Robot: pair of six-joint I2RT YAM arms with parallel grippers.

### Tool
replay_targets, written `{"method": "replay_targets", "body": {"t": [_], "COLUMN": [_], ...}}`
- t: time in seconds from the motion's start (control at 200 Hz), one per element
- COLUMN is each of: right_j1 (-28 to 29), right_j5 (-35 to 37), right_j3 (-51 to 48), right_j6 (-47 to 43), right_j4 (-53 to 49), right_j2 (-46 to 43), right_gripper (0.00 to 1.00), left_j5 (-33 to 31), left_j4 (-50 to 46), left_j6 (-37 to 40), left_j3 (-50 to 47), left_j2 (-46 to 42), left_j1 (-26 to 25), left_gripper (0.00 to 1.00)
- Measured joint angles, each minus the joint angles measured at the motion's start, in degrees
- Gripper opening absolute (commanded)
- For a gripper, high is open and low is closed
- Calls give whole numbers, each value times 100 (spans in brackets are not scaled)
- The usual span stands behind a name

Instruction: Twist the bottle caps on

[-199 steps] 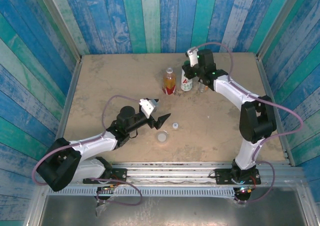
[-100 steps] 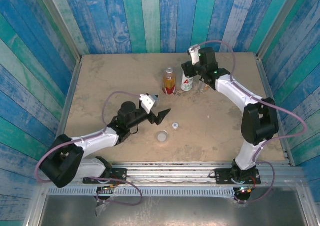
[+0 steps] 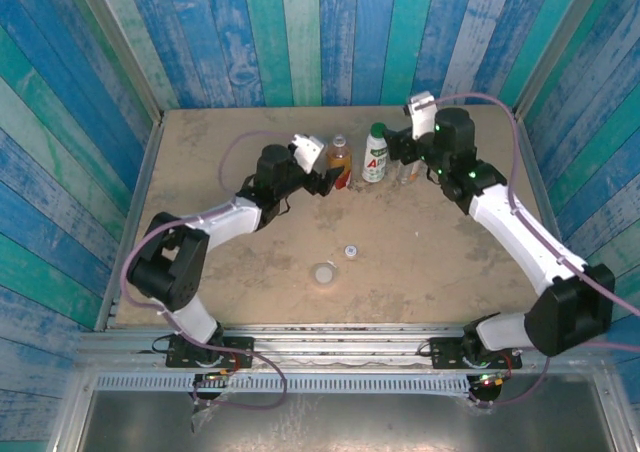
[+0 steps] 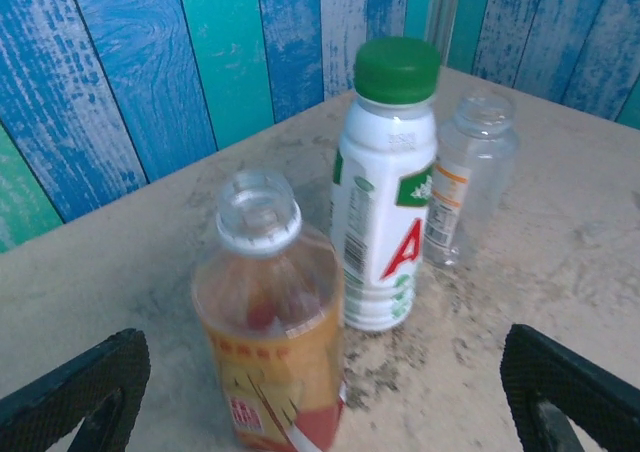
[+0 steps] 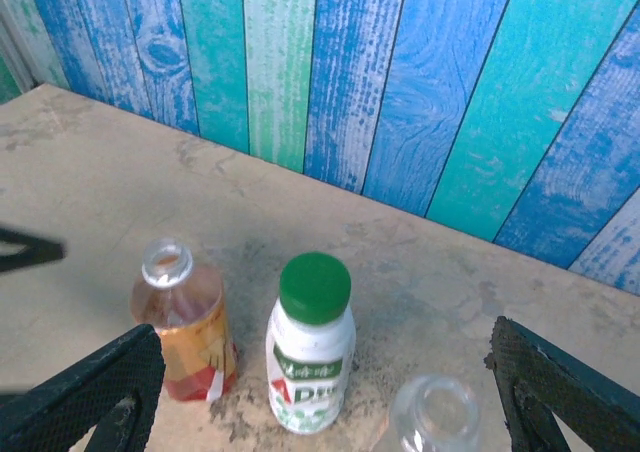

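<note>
My left gripper (image 3: pixel 322 180) is spread wide and holds nothing. Its arm is stretched far forward, elbow out to the left, and its fingers (image 4: pixel 80 392) frame the amber bottle (image 4: pixel 270 312) from the near side. My right gripper (image 3: pixel 398 154) is likewise wide open and empty. It hangs at the right end of the row of bottles, with its arm bent in from the right edge of the table (image 3: pixel 450 252).

There are three bottles standing upright and close together at the far middle of the table: the amber one, a white bottle (image 4: pixel 385 222) and a clear bottle (image 4: pixel 470 187). There are three caps. A green cap (image 5: pixel 315 287) sits on the white bottle. A grey cap (image 3: pixel 323 272) and a small white cap (image 3: pixel 351 251) lie loose near each other on the near middle of the table, well apart from the bottles. The amber and clear bottles stand open-mouthed.

A second ago my left gripper hung by the loose caps and my right gripper was over the white bottle's top. Since then the left has reached out to the bottles and the right has drawn back to the right.
</note>
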Motion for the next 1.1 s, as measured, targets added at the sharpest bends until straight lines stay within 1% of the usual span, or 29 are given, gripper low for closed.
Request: {"method": "replay_targets", "body": {"t": [0.155,0.351,0.471,0.541,0.586,0.666,0.806,0.887,1.042,1.102], "right_j1": [-2,-22,-37,-48,-50,-50,-50,-50,-55,-55], "right_j5": [2,26,20,-4,-24,-63,-107,-114,-164,-210], "right_j3": [-444,-870,-1086,-1165,-1204,-1248,-1292,-1303,-1351,-1388], "right_j6": [-2,0,7,35,63,107,153,175,269,367], "right_j4": [-149,-374,-428,-463,-470,-503,-509,-533,-581,-584], "right_j2": [-570,-1237,-1556,-1650,-1681,-1716,-1792,-1838,-1895,-1904], "right_gripper": [87,87,86,86,86,86,86,86,85,91], "left_j5": [127,245,289,332,363,398,452,483,531,570], "left_j4": [-529,-1290,-1641,-1799,-1856,-1926,-2046,-2046,-1753,-1567], "left_j6": [199,428,468,476,494,490,540,577,562,557], "left_j3": [929,1729,2116,2317,2406,2496,2518,2518,2326,2192], "left_j2": [699,1296,1578,1749,1843,1965,2041,2041,2031,1998], "left_j1": [57,105,122,129,131,131,131,131,140,149], "left_gripper": [94,94,100,93,86,79,61,58,58,58]}}
